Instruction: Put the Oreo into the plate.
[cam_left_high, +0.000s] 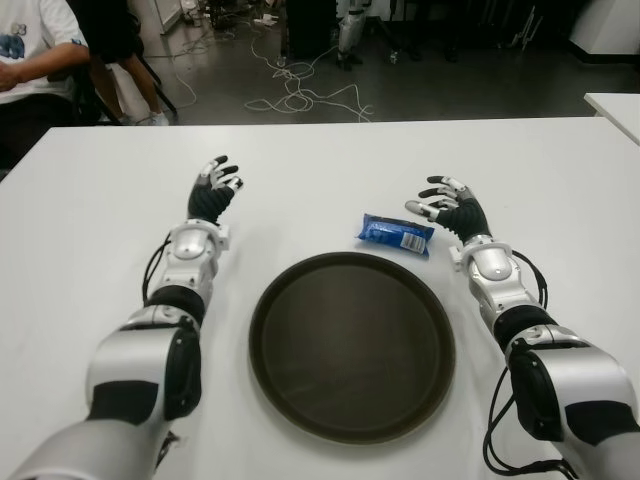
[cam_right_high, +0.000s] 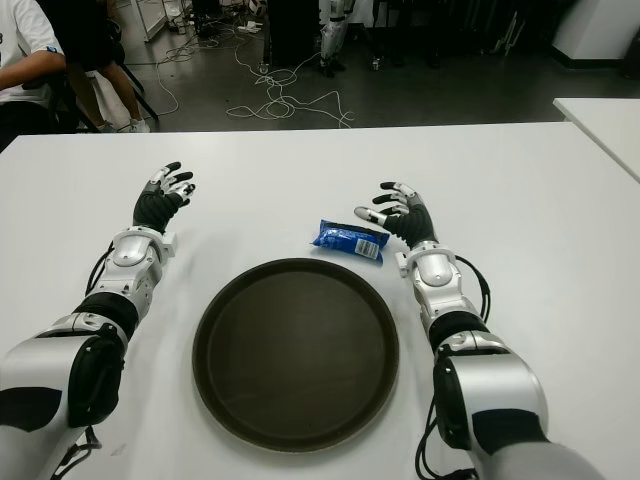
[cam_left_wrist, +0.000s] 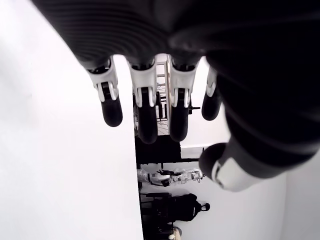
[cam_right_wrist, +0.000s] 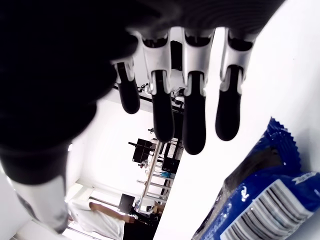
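Note:
A blue Oreo packet (cam_left_high: 396, 233) lies flat on the white table (cam_left_high: 320, 160), just beyond the far right rim of a round dark plate (cam_left_high: 351, 342). My right hand (cam_left_high: 446, 207) hovers right beside the packet, to its right, fingers spread and holding nothing; its wrist view shows the packet (cam_right_wrist: 265, 200) close under the fingertips (cam_right_wrist: 194, 130). My left hand (cam_left_high: 215, 188) shows to the left of the plate, farther back, with fingers relaxed and nothing in them. The plate holds nothing.
A person in a white shirt (cam_left_high: 30, 50) sits at the far left corner of the table. Cables (cam_left_high: 300, 95) trail on the floor beyond the far edge. Another white table (cam_left_high: 615, 105) stands at the right.

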